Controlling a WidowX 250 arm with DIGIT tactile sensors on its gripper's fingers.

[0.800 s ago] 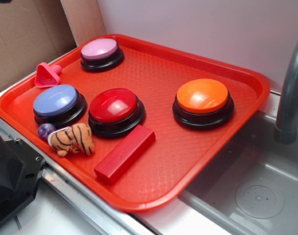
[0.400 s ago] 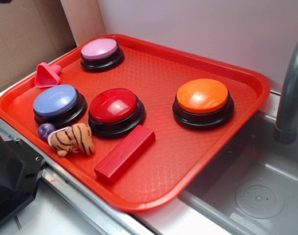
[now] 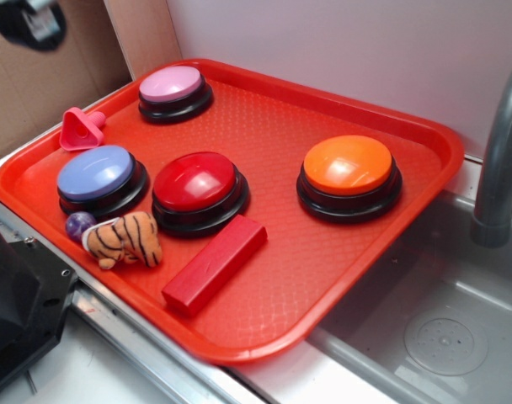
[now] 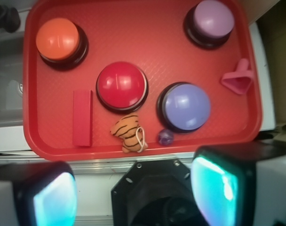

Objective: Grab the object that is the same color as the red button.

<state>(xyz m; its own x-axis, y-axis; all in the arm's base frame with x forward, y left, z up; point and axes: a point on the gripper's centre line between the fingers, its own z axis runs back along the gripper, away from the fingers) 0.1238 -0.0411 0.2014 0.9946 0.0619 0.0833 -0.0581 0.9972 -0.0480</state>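
Nothing was grabbed yet: the tool (image 4: 133,193) hung open and empty at the bottom of the wrist view, far above the red tray (image 4: 147,56), while the red block (image 4: 82,117) lay untouched just left of the red button (image 4: 121,86).

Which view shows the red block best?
Exterior: the red block lies close and unobstructed on the tray, top and side faces visible. Wrist view shows it smaller, from straight above, top face only.
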